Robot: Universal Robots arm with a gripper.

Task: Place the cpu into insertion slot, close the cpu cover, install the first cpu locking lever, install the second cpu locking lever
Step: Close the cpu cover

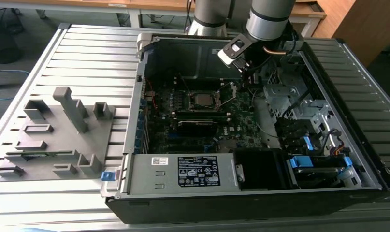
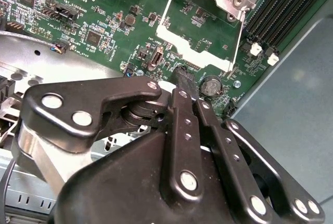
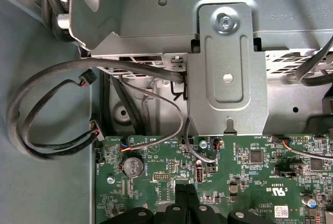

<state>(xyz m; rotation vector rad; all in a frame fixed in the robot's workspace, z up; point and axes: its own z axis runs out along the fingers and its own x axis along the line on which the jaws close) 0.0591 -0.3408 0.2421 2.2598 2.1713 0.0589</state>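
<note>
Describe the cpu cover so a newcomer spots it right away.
Inside the open computer case, on the green motherboard, find the square insertion slot near its middle. The cpu cover stands swung open at that slot's edge: a thin silvery frame with a large square window, unlike the long black memory slots nearby.

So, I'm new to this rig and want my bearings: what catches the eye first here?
The open computer case with its green motherboard dominates the exterior view, and the arm's gripper hangs inside near that view's top. In the second wrist view, the black fingers point at the cpu cover, which is flipped open.
</note>
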